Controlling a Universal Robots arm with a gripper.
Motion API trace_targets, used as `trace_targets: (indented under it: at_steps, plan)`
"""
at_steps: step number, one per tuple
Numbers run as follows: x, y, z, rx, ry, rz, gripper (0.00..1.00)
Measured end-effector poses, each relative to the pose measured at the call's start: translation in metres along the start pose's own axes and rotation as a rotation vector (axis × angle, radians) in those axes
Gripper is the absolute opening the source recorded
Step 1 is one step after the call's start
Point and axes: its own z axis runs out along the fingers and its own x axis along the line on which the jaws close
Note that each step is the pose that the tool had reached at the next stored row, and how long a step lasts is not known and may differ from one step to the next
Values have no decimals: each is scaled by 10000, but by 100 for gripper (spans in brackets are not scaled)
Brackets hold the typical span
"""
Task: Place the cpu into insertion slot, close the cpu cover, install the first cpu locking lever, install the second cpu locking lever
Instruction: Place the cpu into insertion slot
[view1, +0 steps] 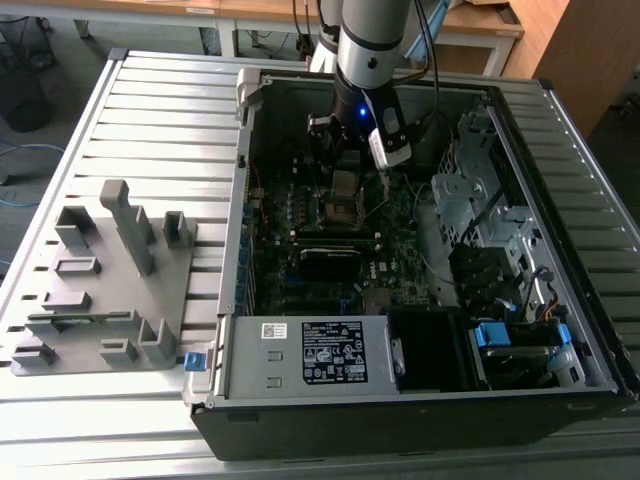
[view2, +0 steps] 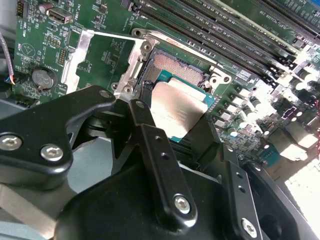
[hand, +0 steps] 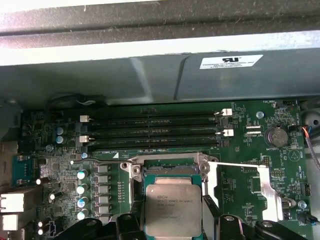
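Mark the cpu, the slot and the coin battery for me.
cpu (hand: 172, 210), first wrist view, middle of its metal top.
slot (view2: 172, 67), second wrist view, exposed pin field.
coin battery (hand: 276, 136), first wrist view, its face.

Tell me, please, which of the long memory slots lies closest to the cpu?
The memory slot directly bordering the insertion slot; the others lie beyond it, toward the case wall.

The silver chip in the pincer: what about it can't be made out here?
- The cpu: one edge is hidden behind the pincer in both wrist views.
- The insertion slot: mostly covered by the cpu, so whether they touch is unclear.
- Exterior view: the arm blocks much of the slot; details are too small.
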Motion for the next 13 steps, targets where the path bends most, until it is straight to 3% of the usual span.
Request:
trace_targets:
  at_steps: [3, 10, 13]
  plan:
    - [0, 0, 2, -3, -17, 186, 54]
    - [0, -1, 8, -14, -112, 1230, 54]
    - [0, -1, 9, -16, -117, 1290, 54]
